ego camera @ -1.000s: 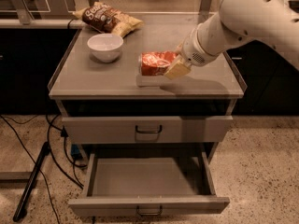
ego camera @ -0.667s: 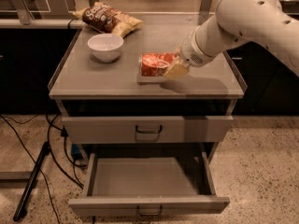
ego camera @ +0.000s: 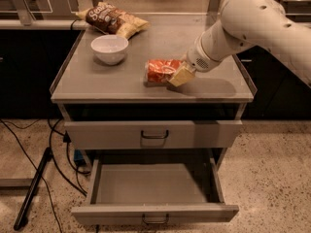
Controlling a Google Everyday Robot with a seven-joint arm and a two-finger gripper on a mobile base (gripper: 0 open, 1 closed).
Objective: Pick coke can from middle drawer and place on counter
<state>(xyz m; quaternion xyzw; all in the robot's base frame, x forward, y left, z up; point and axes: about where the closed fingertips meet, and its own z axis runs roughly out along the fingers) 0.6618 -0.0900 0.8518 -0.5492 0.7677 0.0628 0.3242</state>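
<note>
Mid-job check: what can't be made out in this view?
In the camera view:
- Right end of the coke can: hidden by the gripper against it, over the counter.
- Rear floor of the middle drawer: shadowed under the upper drawer.
- The arm: cut off by the right edge.

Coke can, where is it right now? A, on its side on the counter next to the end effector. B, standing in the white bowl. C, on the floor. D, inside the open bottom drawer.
A: the coke can lies on its side on the counter, with the end effector at one end of it.
</note>
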